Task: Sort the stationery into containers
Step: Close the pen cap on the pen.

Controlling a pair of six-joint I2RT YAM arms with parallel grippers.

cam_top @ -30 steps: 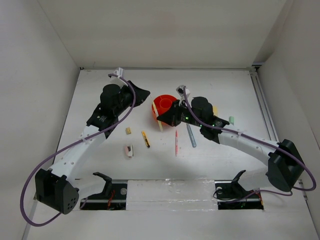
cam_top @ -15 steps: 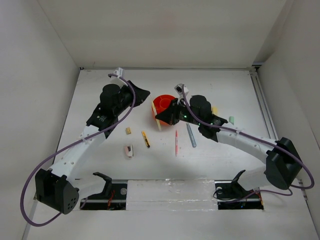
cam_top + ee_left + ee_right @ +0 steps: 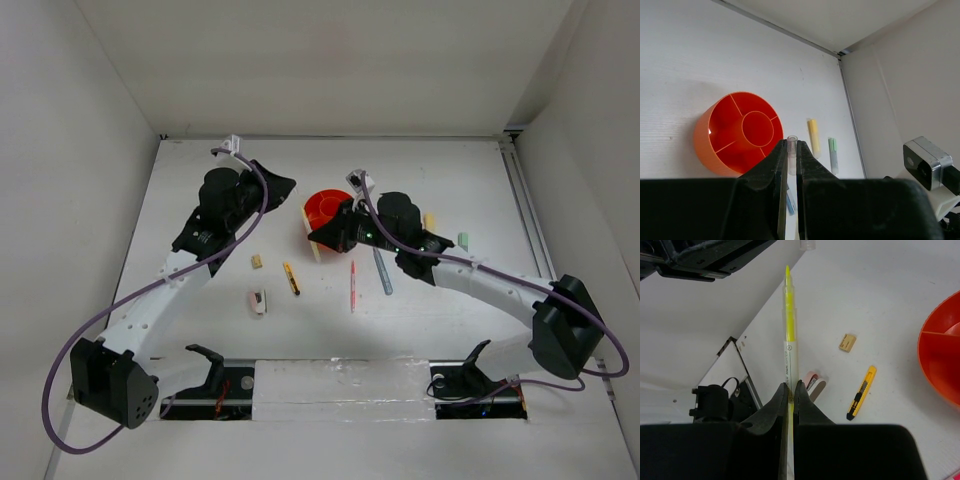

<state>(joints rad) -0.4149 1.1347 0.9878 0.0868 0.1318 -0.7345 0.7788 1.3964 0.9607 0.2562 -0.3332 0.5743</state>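
My right gripper (image 3: 316, 239) (image 3: 790, 385) is shut on an uncapped yellow highlighter (image 3: 788, 330), just in front of the orange tub (image 3: 320, 205) (image 3: 940, 365). My left gripper (image 3: 287, 185) (image 3: 790, 143) is shut on a small clear cap (image 3: 791, 150), left of the tub (image 3: 702, 145). On the table lie a tan eraser (image 3: 257, 262), a yellow-black pen-like item (image 3: 291, 277), a pink-white stapler (image 3: 259, 301), a red pen (image 3: 352, 285), a grey-blue pen (image 3: 383, 271), a yellow marker (image 3: 430, 221) and a pale green marker (image 3: 463, 241).
White walls close in on the left, back and right. A metal rail (image 3: 528, 220) runs along the table's right side. Two black mounts (image 3: 210, 365) stand at the near edge by the arm bases.
My right gripper with the highlighter has shifted slightly left and now hides more of the tub. My left gripper has edged a little left. The loose items have not moved.
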